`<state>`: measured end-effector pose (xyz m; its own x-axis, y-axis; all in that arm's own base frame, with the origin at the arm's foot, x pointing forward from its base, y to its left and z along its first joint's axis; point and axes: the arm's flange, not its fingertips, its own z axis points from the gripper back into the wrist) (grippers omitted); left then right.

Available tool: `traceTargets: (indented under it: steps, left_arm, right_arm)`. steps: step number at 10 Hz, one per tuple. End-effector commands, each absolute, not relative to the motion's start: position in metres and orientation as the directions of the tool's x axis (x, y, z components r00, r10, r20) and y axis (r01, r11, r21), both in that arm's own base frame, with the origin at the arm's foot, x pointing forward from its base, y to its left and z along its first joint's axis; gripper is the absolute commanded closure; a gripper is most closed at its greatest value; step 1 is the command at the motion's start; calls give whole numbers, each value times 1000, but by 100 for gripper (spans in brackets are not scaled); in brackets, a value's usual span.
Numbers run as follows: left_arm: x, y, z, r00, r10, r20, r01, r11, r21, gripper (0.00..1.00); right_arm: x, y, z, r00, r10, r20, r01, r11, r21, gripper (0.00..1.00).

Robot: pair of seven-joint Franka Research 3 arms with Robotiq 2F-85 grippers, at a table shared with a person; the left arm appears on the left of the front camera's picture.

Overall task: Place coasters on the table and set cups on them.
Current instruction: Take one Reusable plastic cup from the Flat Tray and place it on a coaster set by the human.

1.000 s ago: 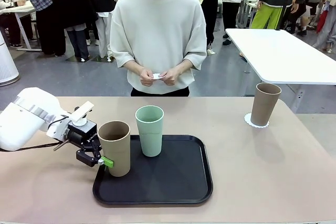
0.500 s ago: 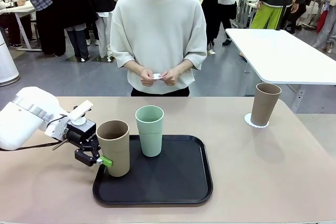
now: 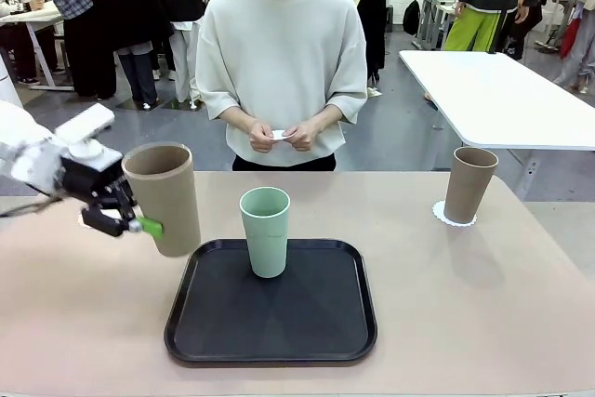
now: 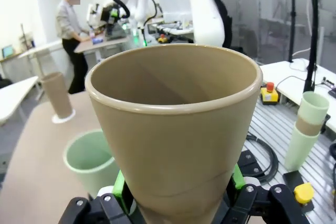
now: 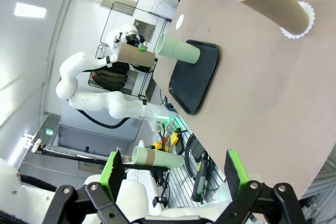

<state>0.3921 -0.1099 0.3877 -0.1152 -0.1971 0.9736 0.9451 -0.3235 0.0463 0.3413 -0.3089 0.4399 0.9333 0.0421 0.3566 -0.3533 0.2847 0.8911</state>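
Observation:
My left gripper (image 3: pixel 160 222) is shut on a tan cup (image 3: pixel 165 194) and holds it in the air, slightly tilted, above the table (image 3: pixel 483 304) just left of the tray. In the left wrist view the tan cup (image 4: pixel 173 129) sits between the green pads (image 4: pixel 119 190). A mint cup (image 3: pixel 266 231) stands on the black tray (image 3: pixel 307 323). Another tan cup (image 3: pixel 469 183) stands on a coaster (image 3: pixel 449 219) at the far right. The person's hands pinch a white coaster (image 3: pixel 278 135). My right gripper (image 5: pixel 173 177) is open, high above the table, with nothing between its fingers. A small white disc (image 5: pixel 180 22), probably a coaster, lies on the table left of the tray.
The person stands at the table's far edge, in the middle. A white table (image 3: pixel 502 99) stands behind at the right. Spare stacked cups (image 4: pixel 307 129) sit on the robot's stand, off the table. Bare tabletop lies right of the tray.
My left gripper has lifted the tan cup off the tray's left side and carried it up and to the left. The mint cup, far cup and person's hands have stayed put.

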Motion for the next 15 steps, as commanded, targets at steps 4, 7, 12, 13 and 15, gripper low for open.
traceTargets:
  steps: [4, 7, 12, 13, 15]
  left_arm:
    - [382, -117, 452, -36, -259, 965, 976, -215, -21, 25]
    - [382, -112, 450, -53, -263, 963, 967, -253, -15, 25]
    - [439, -50, 449, -149, -174, 974, 962, -254, 102, 16]
    - [460, -10, 446, -170, -206, 964, 968, -220, 124, 16]
    - [483, 55, 436, -145, -247, 958, 985, -127, 117, 16]
  right_arm:
    - [340, -307, 440, 931, 34, 363, -358, 284, 890, 0]
    - [340, -307, 440, 931, 34, 363, -358, 284, 890, 0]
    - [340, -307, 440, 931, 34, 363, -358, 284, 890, 0]
    - [340, -307, 440, 931, 34, 363, -358, 284, 890, 0]
    - [340, -307, 440, 931, 34, 363, -358, 284, 890, 0]
